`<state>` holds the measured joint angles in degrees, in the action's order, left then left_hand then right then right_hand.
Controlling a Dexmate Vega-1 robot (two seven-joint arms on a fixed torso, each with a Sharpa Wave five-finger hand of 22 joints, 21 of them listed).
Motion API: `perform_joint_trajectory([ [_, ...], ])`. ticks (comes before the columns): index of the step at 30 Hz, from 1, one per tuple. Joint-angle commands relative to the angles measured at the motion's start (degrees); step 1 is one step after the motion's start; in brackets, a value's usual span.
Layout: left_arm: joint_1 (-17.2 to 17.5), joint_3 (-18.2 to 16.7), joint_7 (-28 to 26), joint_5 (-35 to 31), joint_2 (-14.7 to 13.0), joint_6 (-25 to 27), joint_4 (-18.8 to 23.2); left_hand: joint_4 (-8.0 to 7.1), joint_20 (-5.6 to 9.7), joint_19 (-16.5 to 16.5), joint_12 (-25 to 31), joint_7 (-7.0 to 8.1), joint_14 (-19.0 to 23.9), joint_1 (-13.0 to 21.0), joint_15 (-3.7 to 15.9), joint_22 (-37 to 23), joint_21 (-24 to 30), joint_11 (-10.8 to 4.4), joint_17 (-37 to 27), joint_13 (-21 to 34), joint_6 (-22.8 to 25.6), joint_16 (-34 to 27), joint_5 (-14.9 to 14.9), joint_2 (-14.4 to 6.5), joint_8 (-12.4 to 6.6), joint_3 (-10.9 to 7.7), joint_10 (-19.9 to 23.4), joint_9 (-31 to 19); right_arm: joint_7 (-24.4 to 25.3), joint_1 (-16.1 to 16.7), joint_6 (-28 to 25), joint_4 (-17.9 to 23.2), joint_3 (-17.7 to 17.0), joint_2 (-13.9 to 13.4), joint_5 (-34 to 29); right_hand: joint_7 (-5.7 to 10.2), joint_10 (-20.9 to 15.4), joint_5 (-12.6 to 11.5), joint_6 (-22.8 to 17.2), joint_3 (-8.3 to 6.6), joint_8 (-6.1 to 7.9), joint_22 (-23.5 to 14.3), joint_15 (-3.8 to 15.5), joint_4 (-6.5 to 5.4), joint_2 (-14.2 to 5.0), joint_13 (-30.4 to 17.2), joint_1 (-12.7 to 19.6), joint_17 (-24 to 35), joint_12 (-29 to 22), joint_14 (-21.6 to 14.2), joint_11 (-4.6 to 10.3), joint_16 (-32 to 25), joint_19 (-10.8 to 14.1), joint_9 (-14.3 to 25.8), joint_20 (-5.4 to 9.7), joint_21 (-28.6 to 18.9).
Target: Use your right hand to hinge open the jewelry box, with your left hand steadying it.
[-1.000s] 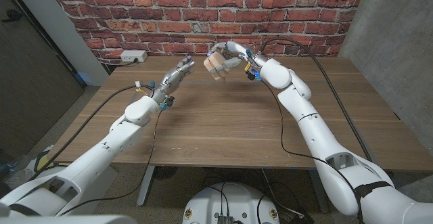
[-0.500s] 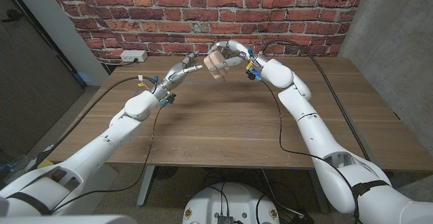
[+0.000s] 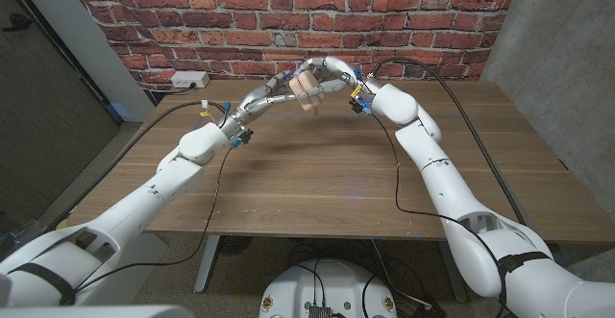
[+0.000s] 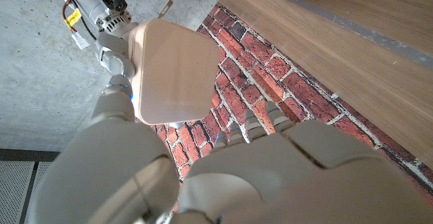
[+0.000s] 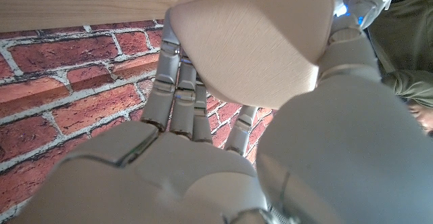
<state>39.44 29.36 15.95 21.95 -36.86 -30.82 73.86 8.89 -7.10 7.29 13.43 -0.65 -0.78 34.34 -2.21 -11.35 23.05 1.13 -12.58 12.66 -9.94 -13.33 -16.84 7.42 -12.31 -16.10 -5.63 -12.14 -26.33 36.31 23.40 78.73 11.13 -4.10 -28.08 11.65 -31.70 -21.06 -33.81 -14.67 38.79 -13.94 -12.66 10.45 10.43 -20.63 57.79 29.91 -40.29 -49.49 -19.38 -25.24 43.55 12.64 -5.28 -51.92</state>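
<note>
A pale wooden jewelry box (image 3: pixel 307 93) hangs in the air above the table's far middle, lid down as far as I can see. My right hand (image 3: pixel 332 72) grips it from the right, fingers curled over its top. In the right wrist view the box (image 5: pixel 257 34) sits between the fingers (image 5: pixel 179 95) and thumb of my right hand (image 5: pixel 203 170). My left hand (image 3: pixel 273 93) reaches in from the left with fingers spread, their tips at the box's left side. The left wrist view shows the box (image 4: pixel 169 68) just past my left hand (image 4: pixel 237 176).
The wooden table (image 3: pixel 317 179) lies below both arms. A brick wall (image 3: pixel 288 20) stands right behind the box. A white power strip (image 3: pixel 187 81) lies at the table's far left corner. Black cables trail from both arms. A person's green sleeve (image 5: pixel 406 48) is in the background.
My left hand has moved up and to the right, from clear of the box to its left side. The right hand and the box have stayed in place.
</note>
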Motion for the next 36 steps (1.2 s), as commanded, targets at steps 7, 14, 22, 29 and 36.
perform_joint_trajectory([
  [7,1.0,-0.2,-4.1,0.7,1.7,3.1,2.9,-0.66,-2.15,-1.9,1.7,-0.20,2.8,1.3,0.24,-0.3,0.7,-0.03,-1.1,0.9,0.5,-1.5,0.1,-0.5,-0.86,0.37,2.4,-0.5,-1.4,-0.7,2.0,-1.6,-0.1,-0.4,1.4,-11.34,-19.8,-0.7,-14.1,-7.44,2.96,0.1,25.80,-1.20,-13.70,-0.4,13.5,0.4,0.3,-19.3,19.36,-0.2,7.0,0.1,16.81,-0.9],
  [14,1.2,-0.1,-4.9,0.6,1.9,4.1,3.5,-1.04,-1.56,-2.8,2.5,-0.05,3.7,1.7,0.87,-0.3,1.0,-0.50,-1.6,1.2,1.8,-1.9,0.2,-1.2,-1.34,0.32,3.8,-0.6,-2.1,-0.6,2.8,-1.6,-0.3,-0.5,2.2,-11.38,-19.8,-0.9,-14.1,-7.64,2.90,0.2,25.82,-1.18,-13.63,-0.5,13.5,0.6,0.5,-19.2,19.49,-0.1,6.9,0.0,16.83,-1.2],
  [22,1.1,0.2,-5.3,0.0,1.7,4.8,4.3,-1.12,-2.40,-3.8,4.4,-0.32,5.7,2.8,1.44,-0.4,1.2,-0.82,-2.1,1.8,6.5,-2.5,0.4,-1.9,-2.94,0.22,6.9,-0.8,-2.5,-0.4,3.9,-1.2,-0.4,-0.4,2.6,-11.26,-19.8,-1.1,-14.1,-7.86,2.81,0.4,25.81,-1.22,-13.54,-0.7,13.4,0.7,0.6,-19.2,19.35,0.0,6.6,0.0,16.81,-1.5],
  [29,1.0,0.4,-5.1,-0.3,1.2,5.4,4.8,-1.23,-2.43,-3.9,6.5,-0.68,7.1,3.9,1.85,-0.4,1.1,-1.88,-2.6,2.5,12.0,-2.7,0.8,-2.3,-4.62,0.23,9.7,-0.8,-2.6,-0.4,4.4,-1.3,-0.5,-0.2,2.7,-11.32,-19.9,-1.4,-14.2,-8.06,2.76,0.5,25.81,-1.21,-13.46,-0.8,13.3,0.9,0.8,-19.2,19.31,0.0,6.4,-0.1,16.84,-1.9],
  [36,0.6,0.5,-4.3,-0.1,1.3,5.0,4.6,-1.46,-2.49,-4.0,7.9,0.15,7.7,4.6,2.17,-0.5,1.0,-2.34,-3.1,3.1,17.2,-2.6,1.1,-2.9,-5.98,0.15,11.3,-0.6,-2.5,-0.4,4.6,-1.3,-0.6,0.0,2.6,-11.38,-20.0,-1.6,-14.3,-8.29,2.73,0.6,25.82,-1.19,-13.36,-1.0,13.3,1.1,0.9,-19.2,19.42,0.0,6.2,-0.1,16.86,-2.3],
])
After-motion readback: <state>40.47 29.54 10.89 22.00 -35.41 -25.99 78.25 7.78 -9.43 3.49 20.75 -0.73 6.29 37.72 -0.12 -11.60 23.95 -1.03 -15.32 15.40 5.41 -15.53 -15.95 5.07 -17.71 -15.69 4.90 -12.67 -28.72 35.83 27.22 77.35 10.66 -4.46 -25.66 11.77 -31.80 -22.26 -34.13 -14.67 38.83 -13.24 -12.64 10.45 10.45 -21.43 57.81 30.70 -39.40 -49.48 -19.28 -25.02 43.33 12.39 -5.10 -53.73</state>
